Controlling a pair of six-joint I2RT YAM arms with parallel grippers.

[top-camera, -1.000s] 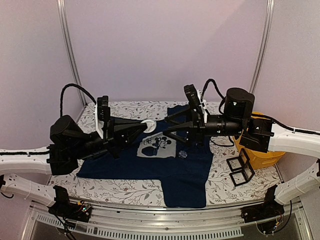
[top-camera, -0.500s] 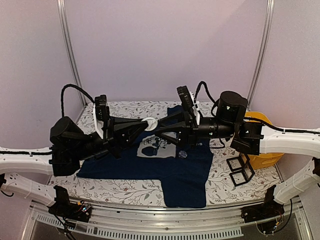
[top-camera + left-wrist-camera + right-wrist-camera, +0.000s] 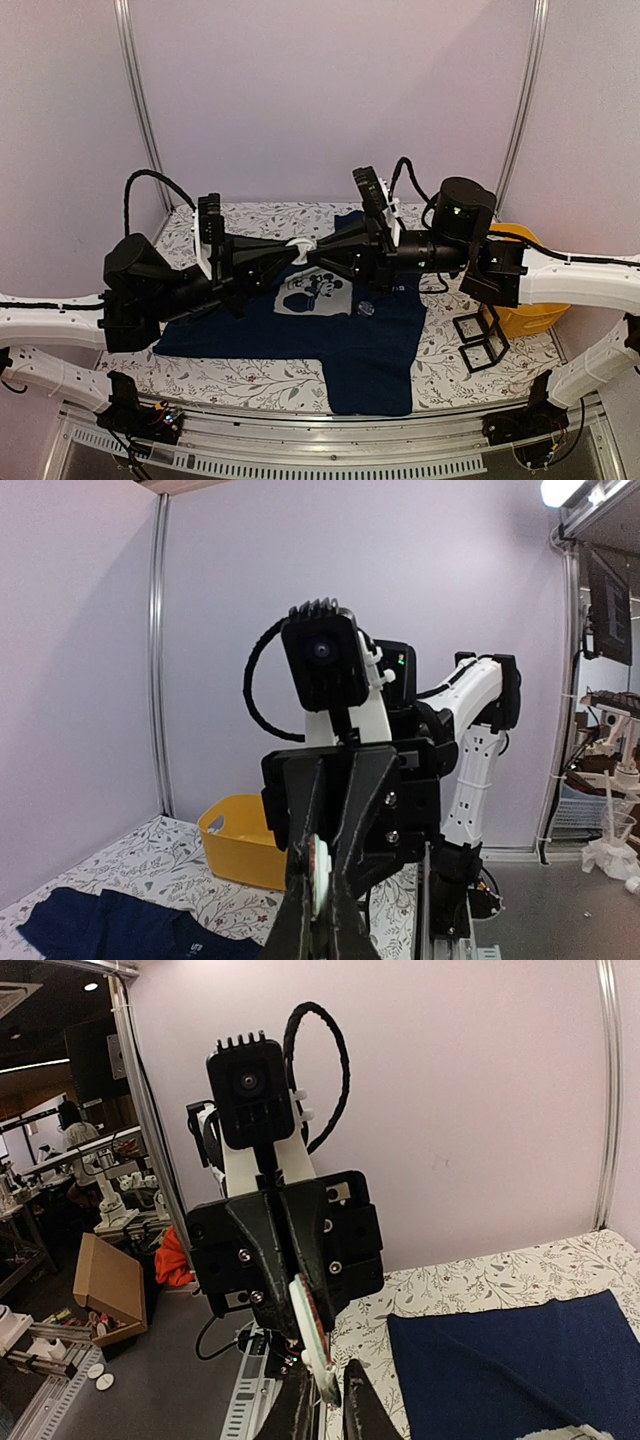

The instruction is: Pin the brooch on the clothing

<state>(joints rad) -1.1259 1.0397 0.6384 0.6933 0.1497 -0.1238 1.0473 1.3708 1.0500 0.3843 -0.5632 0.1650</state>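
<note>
Above the table, top camera: both arms reach inward and meet nose to nose over the navy T-shirt [image 3: 370, 340]. It lies flat on the floral table [image 3: 250, 375], its mouse print [image 3: 312, 292] facing up.
Brooch [image 3: 300, 243]: a white disc held in the air between the two grippers, well apart from the cloth below.
Left gripper [image 3: 292, 247]: clamped on the brooch.
Right gripper [image 3: 316, 250]: drawn up against the disc's other side; its grip is not readable from here.
Left wrist camera: its own fingers rise from the bottom edge, pinching the disc [image 3: 318, 878] edge-on. The right gripper fills the view just behind it, with a yellow bin [image 3: 240, 845] and a corner of the shirt beyond.
Right wrist camera: its own fingers [image 3: 362, 1415] stand nearly together, the disc's lower edge [image 3: 312, 1345] between them. Whether they actually press it I cannot tell. The left gripper faces the lens.
Step in hand: probably a handover, or a two-handed working of the clasp, before any pinning.
Next move: calls for one sure grip on the disc, then a descent to the shirt; nothing is pinned yet.
Hard to make out: no pin or clasp shows. A small clear object [image 3: 365, 308] on the shirt beside the print is too small to name. Both wrist views cut off the finger bases.
</note>
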